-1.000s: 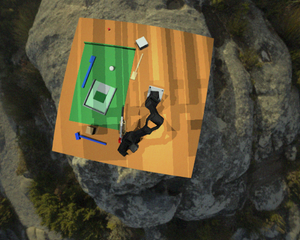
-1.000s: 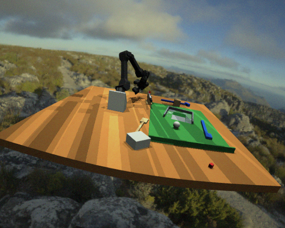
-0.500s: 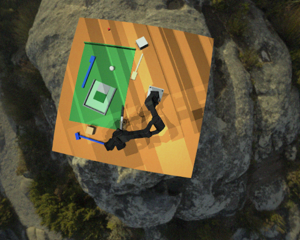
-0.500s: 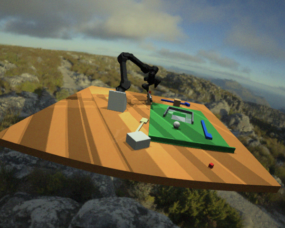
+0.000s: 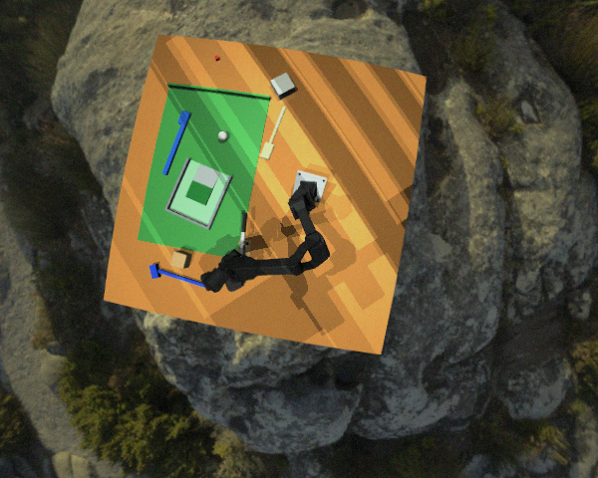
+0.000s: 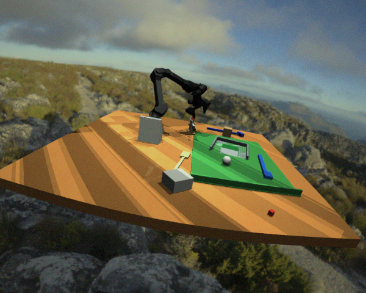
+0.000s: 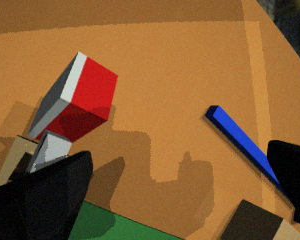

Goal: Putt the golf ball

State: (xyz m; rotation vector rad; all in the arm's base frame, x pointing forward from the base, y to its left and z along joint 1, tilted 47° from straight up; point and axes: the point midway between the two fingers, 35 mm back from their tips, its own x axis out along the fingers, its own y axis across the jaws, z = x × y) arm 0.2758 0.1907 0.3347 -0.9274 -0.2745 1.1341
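The worktop [image 5: 361,128] [image 6: 113,189] [image 7: 165,60] carried a green mat [image 5: 196,103] [image 6: 240,176] [image 7: 125,225]. Above the worktop, the pincer [image 5: 227,272] [image 6: 197,110] [image 7: 178,155] hung released, empty. The red putter [image 5: 243,239] [image 6: 191,119] [image 7: 94,90] was at the mat's edge; the white ball [image 5: 222,135] [image 6: 226,160] sat on the mat, off the raised green [image 5: 186,209] [image 6: 241,153].

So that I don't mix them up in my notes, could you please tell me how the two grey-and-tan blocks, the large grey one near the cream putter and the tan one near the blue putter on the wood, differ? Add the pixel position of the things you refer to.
The grey block [image 5: 282,85] [image 6: 177,180] is pale grey; the tan block [image 5: 180,258] [image 6: 227,131] is light brown. The grey block looks larger in the top view than the tan block. Both sit on the wood, off the green mat.
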